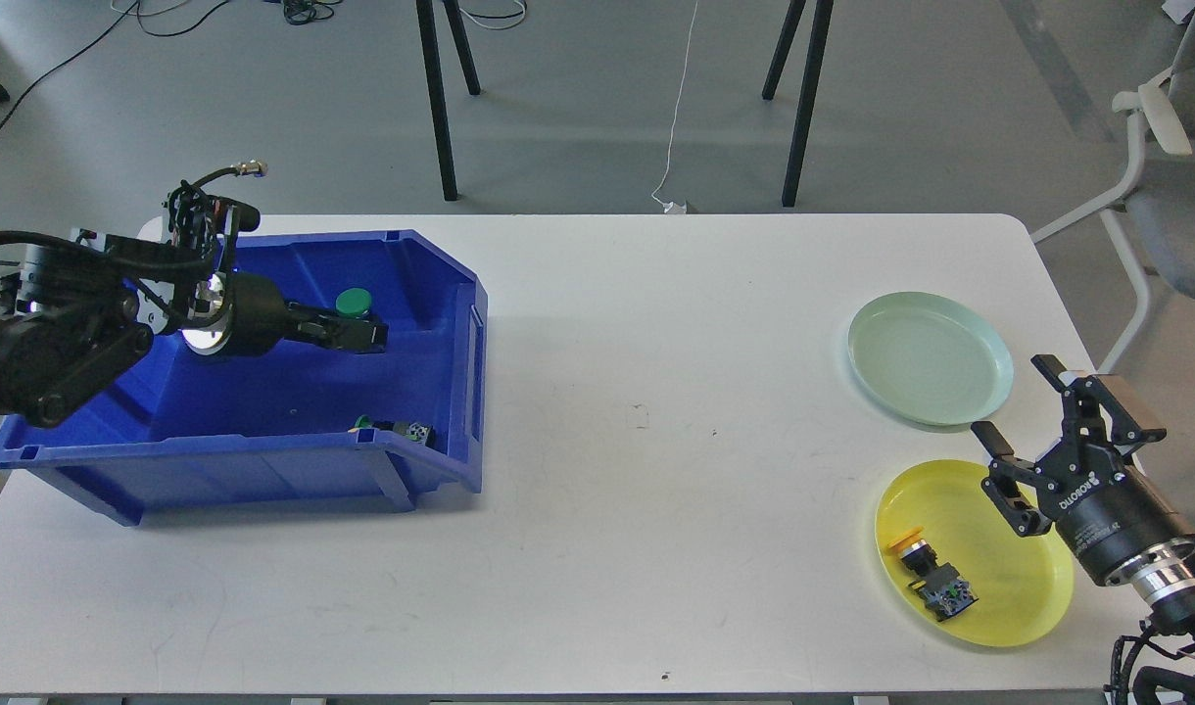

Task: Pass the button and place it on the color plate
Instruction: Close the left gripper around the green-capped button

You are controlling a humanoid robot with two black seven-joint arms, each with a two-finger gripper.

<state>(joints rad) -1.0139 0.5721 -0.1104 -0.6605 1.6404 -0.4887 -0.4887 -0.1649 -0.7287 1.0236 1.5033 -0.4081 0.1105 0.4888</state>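
Our left pincer (367, 333) reaches into the blue bin (441, 274) from the left, and its dark fingers sit right at a green-capped button (353, 301) near the bin's back wall. The fingertips overlap the button's body, but they read as one dark mass from here, so we cannot tell whether they are pinching it, spread around it or merely beside it. A second button with a green cap (394, 428) lies on its side on the bin floor, close against the front wall, well apart from the pincer. The bin itself sits at the counter's (637, 392) left end, its open sloped mouth facing the front.

Our right pincer (1019, 416) hangs above the counter's right edge with its two fingers spread wide and nothing between them. It sits between the two plates: one fingertip is near the front rim of the pale green plate (929, 357), the other is to the right of that plate. The pale green plate rests toward the right edge, farther back; the yellow plate lies just in front of it, near the front right corner.

On the yellow plate lies a yellow-capped button (931, 575) on its side, cap pointing toward the plate's left rim, black switch body toward the plate's centre. It is apart from the right pincer's fingers.
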